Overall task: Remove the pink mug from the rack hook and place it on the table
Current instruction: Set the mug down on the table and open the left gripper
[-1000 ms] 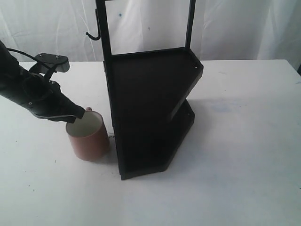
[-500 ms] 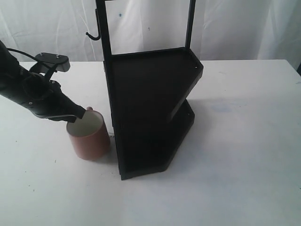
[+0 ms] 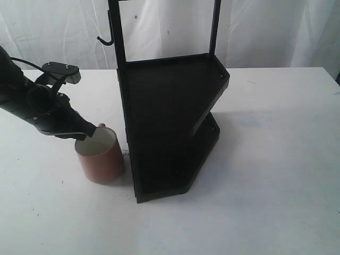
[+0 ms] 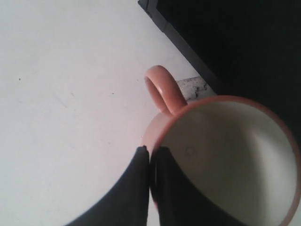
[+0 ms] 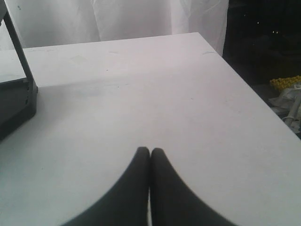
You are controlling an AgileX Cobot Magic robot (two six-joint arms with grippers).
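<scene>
As arm (image 3: 32,101) slants down, left tool (image 3: 93,129) pinches pink mug (image 3: 103,162) rim beside rack (image 3: 170,117).

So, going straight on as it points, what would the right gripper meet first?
The way looks free: ahead of the right gripper lies only bare table, then the white curtain. The rack sits aside. The gripper's height is unclear, so it may graze the table.

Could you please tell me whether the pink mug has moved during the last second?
Yes, slightly: in the exterior view the pink mug sits a little lower and marginally nearer the rack, which has stayed fixed.
</scene>
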